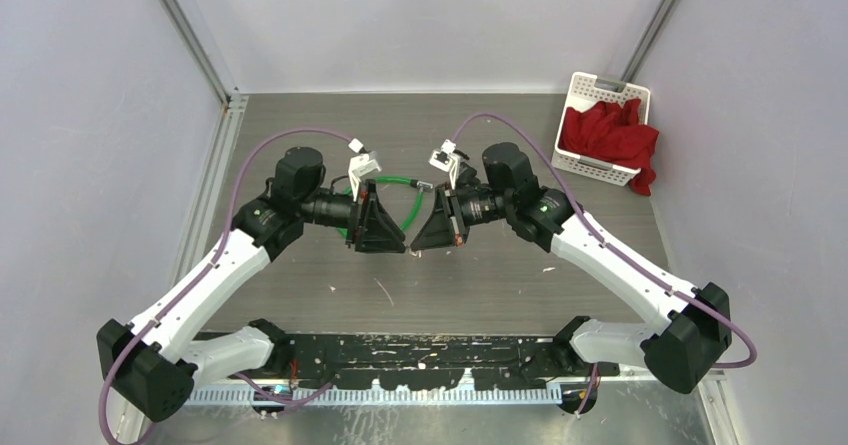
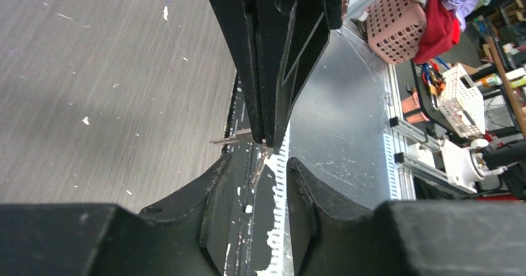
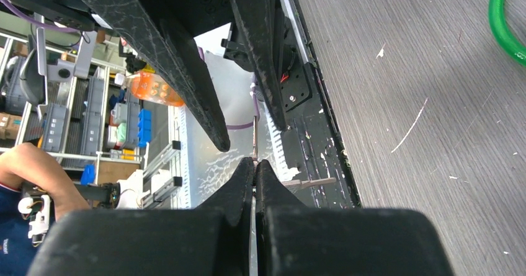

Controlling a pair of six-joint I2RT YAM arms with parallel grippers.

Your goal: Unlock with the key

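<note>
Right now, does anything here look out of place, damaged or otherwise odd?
The red cloth spills over the rim of the white basket at the far right. The black base plate along the near edge is badly scuffed white. Nothing else stands out.

Pale, plain walls (image 1: 420,25) close in the counter (image 1: 330,125) on three sides, with aluminium posts (image 1: 190,35) rising at its far corners. The counter's top is grey wood-grain flecked with white chips. A white basket (image 1: 598,89) with a red cloth (image 1: 612,137) sits at the far right corner. Cluttered shelving (image 3: 62,121) stands beyond the near edge.
</note>
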